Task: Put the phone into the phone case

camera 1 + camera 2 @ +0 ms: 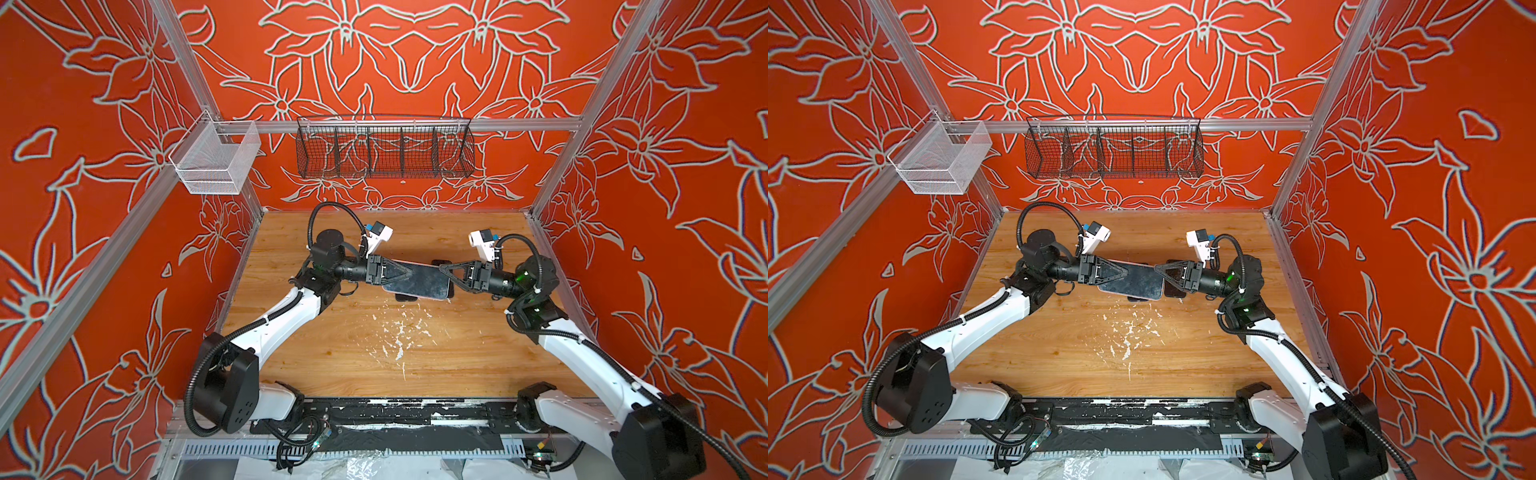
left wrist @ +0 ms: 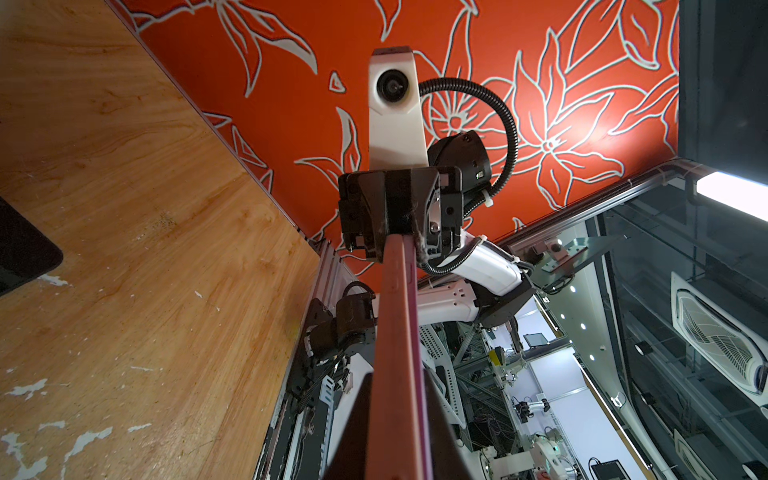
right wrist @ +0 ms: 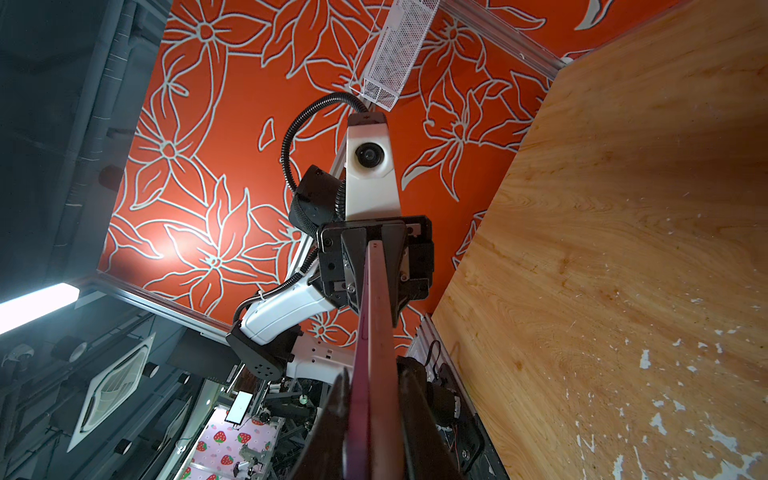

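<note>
Holding the phone, left end effector and right end effector clamp opposite ends.

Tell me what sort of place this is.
Probably a robotics lab test cell: two robot arms at a wooden tabletop, boxed in by an aluminium frame and red floral panels; other robot rigs show beyond it in a wrist view.
</note>
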Tool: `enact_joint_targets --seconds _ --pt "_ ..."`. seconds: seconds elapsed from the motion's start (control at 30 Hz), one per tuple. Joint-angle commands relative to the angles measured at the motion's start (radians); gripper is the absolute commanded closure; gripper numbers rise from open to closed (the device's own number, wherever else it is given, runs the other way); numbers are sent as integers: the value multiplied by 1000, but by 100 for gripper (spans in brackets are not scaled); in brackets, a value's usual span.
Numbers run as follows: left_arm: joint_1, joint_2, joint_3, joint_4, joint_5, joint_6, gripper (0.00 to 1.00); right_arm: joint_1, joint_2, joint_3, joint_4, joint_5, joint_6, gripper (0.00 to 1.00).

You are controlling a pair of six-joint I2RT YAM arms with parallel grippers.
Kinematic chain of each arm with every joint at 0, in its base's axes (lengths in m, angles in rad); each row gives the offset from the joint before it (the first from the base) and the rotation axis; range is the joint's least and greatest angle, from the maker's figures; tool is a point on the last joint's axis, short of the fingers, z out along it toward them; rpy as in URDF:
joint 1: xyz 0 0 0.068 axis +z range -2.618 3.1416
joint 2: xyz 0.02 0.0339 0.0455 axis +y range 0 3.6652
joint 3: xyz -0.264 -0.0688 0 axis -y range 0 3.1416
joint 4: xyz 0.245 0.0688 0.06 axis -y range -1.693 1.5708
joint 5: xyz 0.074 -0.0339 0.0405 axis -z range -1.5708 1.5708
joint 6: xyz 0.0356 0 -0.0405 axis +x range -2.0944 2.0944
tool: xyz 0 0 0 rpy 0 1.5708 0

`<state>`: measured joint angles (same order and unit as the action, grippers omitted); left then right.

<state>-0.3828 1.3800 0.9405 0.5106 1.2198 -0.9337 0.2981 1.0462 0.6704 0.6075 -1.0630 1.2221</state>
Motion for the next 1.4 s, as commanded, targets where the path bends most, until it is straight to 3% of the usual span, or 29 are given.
enact_joint_targets --seconds 0.0,0.23,0.4,0.57,0.7,0.97,1.3,1.37 --pt "-4 30 27 127 0 -61 94 12 -20 20 -80 20 -75 100" --pt "-11 109 -5 515 -60 -389 61 26 -60 45 -382 201 -248 100" --pt "-24 161 -48 701 -168 -548 55 32 -74 24 -428 319 -254 100" --pt "-48 167 -106 773 -305 -614 59 50 -79 -26 -389 388 -214 100" --pt "-76 133 -104 695 -336 -561 72 75 -76 -51 -366 410 -203 100" --pt "-103 77 -66 559 -319 -461 73 115 -15 -52 -322 333 -212 100" --pt "-84 79 -33 489 -239 -400 96 110 -61 -8 -365 205 -258 100" --pt "-68 69 -39 466 -230 -378 100 100 -70 10 -380 177 -261 95"
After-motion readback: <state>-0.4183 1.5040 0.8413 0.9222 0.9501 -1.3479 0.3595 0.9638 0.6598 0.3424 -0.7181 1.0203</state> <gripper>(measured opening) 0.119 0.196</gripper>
